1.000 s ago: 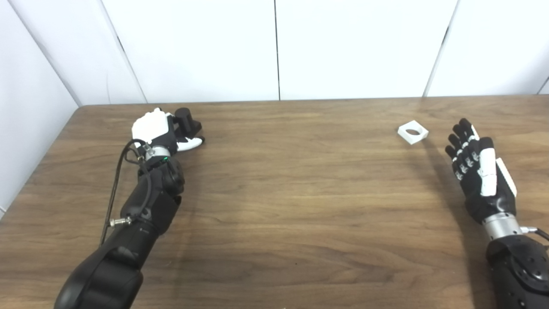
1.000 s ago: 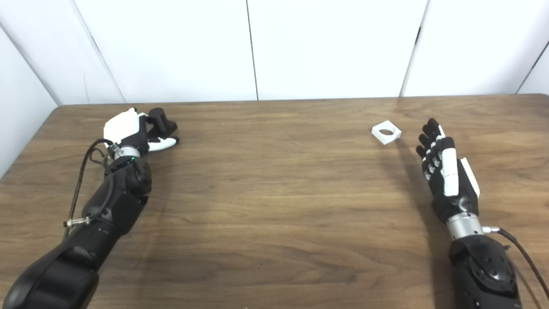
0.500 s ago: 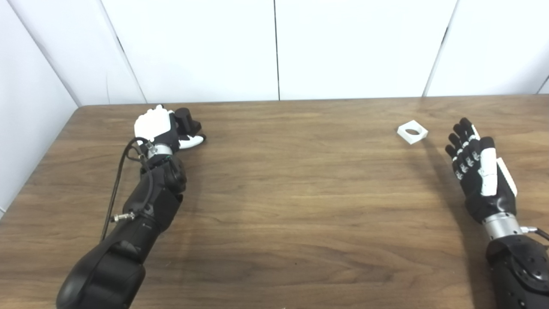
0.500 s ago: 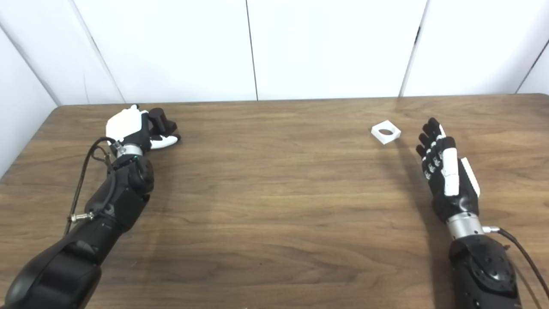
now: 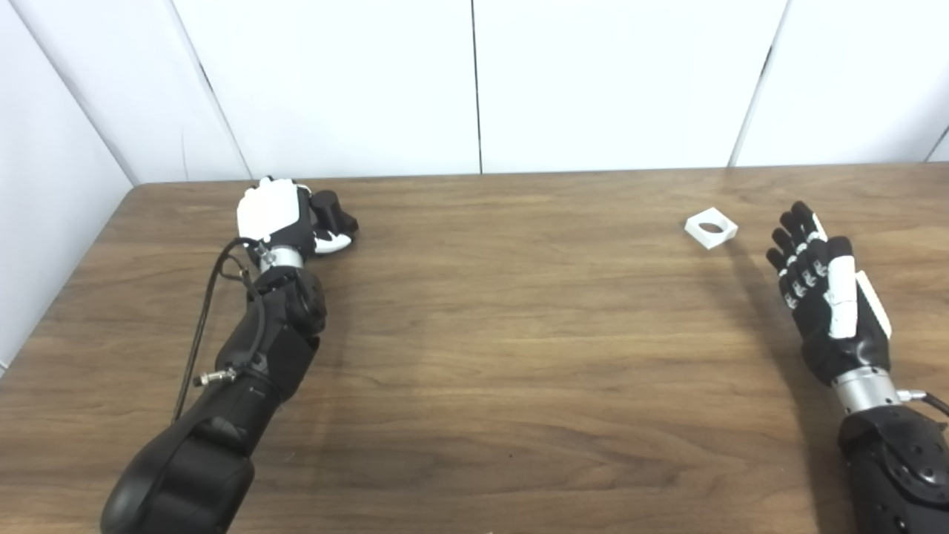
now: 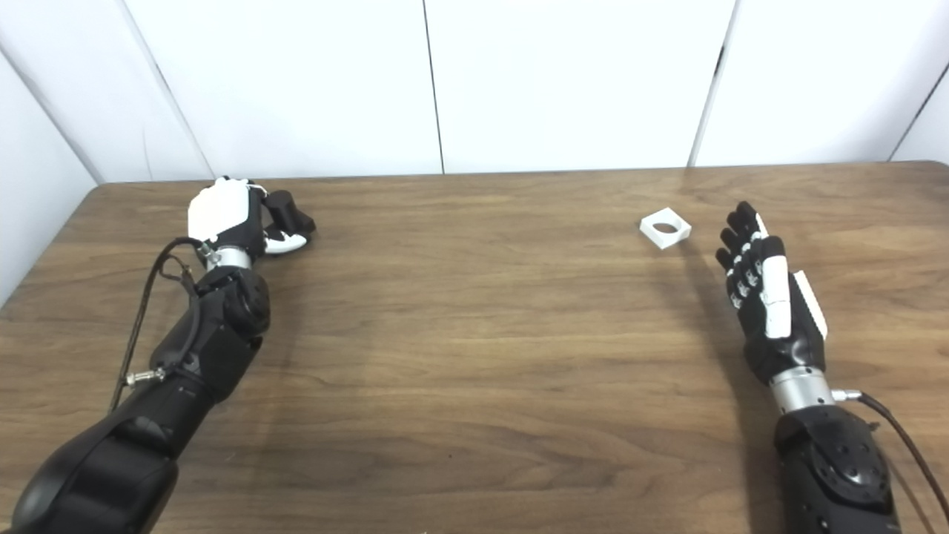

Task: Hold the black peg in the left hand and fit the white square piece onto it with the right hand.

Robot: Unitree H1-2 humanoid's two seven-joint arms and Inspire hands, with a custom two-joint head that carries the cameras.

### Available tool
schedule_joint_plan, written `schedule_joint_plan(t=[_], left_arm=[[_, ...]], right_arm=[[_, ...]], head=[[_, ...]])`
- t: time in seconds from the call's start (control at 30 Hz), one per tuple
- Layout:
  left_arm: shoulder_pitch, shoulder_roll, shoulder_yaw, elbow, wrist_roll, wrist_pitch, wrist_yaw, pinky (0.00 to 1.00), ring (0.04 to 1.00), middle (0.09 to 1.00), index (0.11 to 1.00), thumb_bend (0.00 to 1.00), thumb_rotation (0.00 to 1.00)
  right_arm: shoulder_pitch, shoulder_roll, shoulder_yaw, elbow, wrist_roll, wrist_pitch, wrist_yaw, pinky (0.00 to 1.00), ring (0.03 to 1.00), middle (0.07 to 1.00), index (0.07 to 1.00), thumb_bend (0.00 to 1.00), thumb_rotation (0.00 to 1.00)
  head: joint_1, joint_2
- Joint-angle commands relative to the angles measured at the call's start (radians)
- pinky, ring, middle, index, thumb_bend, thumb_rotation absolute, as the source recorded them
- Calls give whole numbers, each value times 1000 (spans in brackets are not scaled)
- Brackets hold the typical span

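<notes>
At the far left of the table, my left hand [image 5: 276, 216] has its fingers just closing round the black peg [image 5: 331, 212]. The peg sticks out to the right of the hand, low over the wood, with the white thumb tip under it. The fingers themselves are mostly hidden behind the white back of the hand. The white square piece [image 5: 711, 228] with a round hole lies flat at the far right. My right hand [image 5: 823, 293] is open with fingers stretched out, just right of the piece and nearer to me, not touching it.
The brown wooden table [image 5: 519, 334] ends at a white panelled wall at the back and at its left edge near my left arm. A black cable [image 5: 204, 311] loops beside the left forearm.
My left hand has closed a little, and the black peg has shifted with it and sits lower. The right hand has barely moved. The white piece is where it was.
</notes>
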Motion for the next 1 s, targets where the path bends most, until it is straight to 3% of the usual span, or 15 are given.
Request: schedule_joint_plan(t=[0.0,0.33,0.47,0.63,0.97], left_arm=[[-24,29,6,-25,7,6,20,1000,996,864,493,714,200],[-9,28,13,-53,2,16,19,1000,992,857,468,723,163],[0,24,22,-67,-6,7,20,1000,1000,863,482,539,77],[12,22,26,-95,-11,11,10,1000,1000,871,483,522,69],[101,22,21,-269,-6,27,-36,1000,1000,874,483,521,70]], right_arm=[[79,18,8,76,3,-24,18,1000,1000,1000,1000,558,1000],[77,9,6,76,9,-13,24,1000,1000,1000,1000,579,1000],[75,12,4,69,10,-5,19,1000,1000,1000,1000,590,1000],[69,9,9,65,-1,8,14,1000,1000,1000,1000,605,1000],[52,16,15,76,-1,2,17,1000,1000,1000,1000,602,1000]], head=[[1,2],[6,4],[11,4],[17,3],[19,6]])
